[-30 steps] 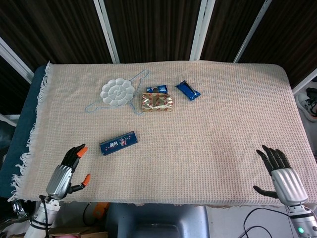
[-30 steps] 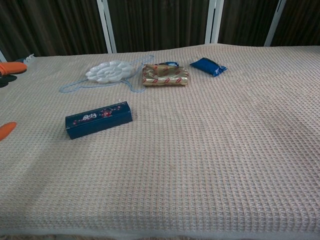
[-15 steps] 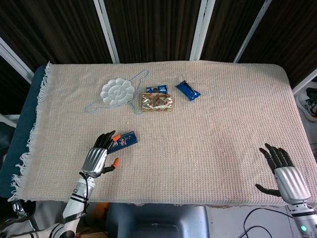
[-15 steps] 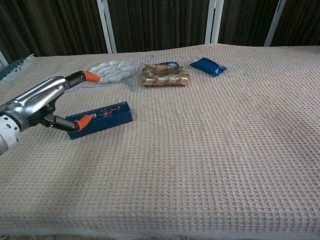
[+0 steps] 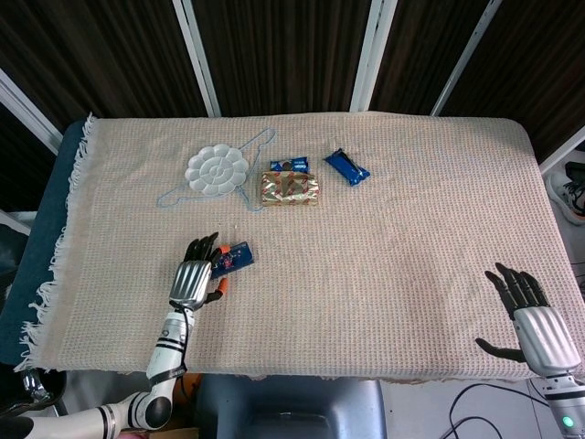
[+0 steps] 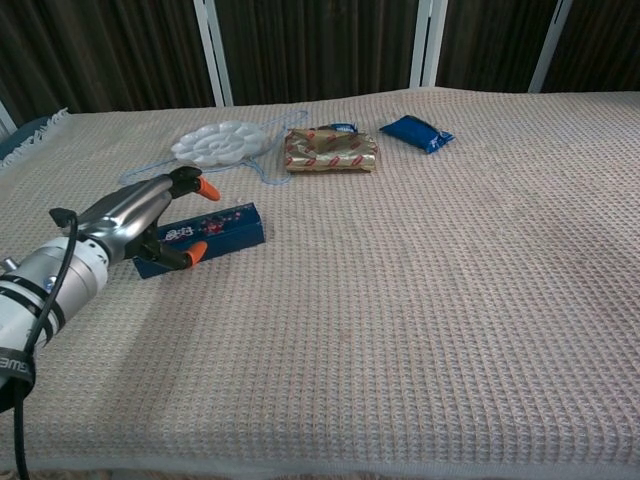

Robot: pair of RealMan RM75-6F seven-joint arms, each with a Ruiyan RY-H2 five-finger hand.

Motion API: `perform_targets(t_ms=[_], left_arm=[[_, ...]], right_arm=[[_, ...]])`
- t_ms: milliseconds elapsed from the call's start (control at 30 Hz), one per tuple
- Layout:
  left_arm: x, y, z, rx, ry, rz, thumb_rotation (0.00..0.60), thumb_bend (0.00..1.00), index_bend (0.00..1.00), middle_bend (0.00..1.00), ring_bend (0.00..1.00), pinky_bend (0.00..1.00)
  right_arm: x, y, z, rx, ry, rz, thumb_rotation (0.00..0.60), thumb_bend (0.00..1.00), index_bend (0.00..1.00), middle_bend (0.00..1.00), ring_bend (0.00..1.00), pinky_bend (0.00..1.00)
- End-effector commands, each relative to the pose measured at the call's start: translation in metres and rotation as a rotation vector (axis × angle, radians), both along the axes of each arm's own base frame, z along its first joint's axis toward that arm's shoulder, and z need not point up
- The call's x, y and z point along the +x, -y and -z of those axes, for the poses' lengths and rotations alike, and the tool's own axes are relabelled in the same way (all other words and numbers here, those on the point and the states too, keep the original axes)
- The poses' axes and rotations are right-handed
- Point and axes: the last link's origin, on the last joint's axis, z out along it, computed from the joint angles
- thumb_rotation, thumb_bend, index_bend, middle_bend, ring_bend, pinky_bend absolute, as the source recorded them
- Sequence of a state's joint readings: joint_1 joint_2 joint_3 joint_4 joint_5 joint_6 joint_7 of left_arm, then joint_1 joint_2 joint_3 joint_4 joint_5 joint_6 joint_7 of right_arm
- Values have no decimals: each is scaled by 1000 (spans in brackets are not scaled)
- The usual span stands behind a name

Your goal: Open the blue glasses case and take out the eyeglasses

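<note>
The blue glasses case (image 5: 236, 256) (image 6: 218, 230) lies closed on the beige cloth, left of centre, with its long side facing the front edge. My left hand (image 5: 195, 277) (image 6: 140, 220) is at the case's left end. Its orange-tipped fingers (image 6: 205, 187) reach over the top and the thumb sits in front of the case, with the fingers apart and no firm grip visible. My right hand (image 5: 532, 315) hovers at the table's front right corner with its fingers spread and nothing in it. It shows only in the head view. No eyeglasses are visible.
A white flower-shaped palette (image 5: 218, 168) (image 6: 222, 141) lies behind the case. A gold wrapped packet (image 5: 290, 187) (image 6: 331, 151) and a blue snack pack (image 5: 347, 167) (image 6: 416, 132) lie at the back centre. The fringed cloth (image 5: 411, 238) covers most of the table.
My left hand has come in from the front left corner to the case's left end, now covering part of it. The right hand has barely moved. The case has not moved.
</note>
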State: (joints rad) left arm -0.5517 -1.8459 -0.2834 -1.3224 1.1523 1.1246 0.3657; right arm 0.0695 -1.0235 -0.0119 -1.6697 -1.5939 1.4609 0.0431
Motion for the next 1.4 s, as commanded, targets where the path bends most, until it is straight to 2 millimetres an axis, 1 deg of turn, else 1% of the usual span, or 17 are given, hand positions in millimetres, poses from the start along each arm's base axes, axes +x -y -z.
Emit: perform_targets(t_ms=[33,400,700,1000,1200,1400], left_arm=[[0,-3,2,15,-4,-6,600,391,225,0,0,0],[-5,-9,5,21,-31,-32,600,391,275,0,0,0],[-7,-10,4,20,-42,-37,600,391,329,0,0,0],[-9,-10,6,7,-56,-39,600,403,356,0,0,0],[-9,-11,5,16,-46,-37,600,417,408,4,0,0],[-9,-12,4,21,-44,-34,600,441,455,28,0,0]], right_arm=[[0,0,-1,-1,2,0,600,176,0,0,0,0],[-1,0,-3,-7,7,0,600,176,0,0,0,0],[-1,0,-3,-8,9,0,600,176,0,0,0,0],[-1,-1,-4,-10,10,-1,600,176,0,0,0,0],[-1,-1,-4,-8,9,-2,600,176,0,0,0,0],[-1,-1,-4,-7,8,-2,600,176,0,0,0,0]])
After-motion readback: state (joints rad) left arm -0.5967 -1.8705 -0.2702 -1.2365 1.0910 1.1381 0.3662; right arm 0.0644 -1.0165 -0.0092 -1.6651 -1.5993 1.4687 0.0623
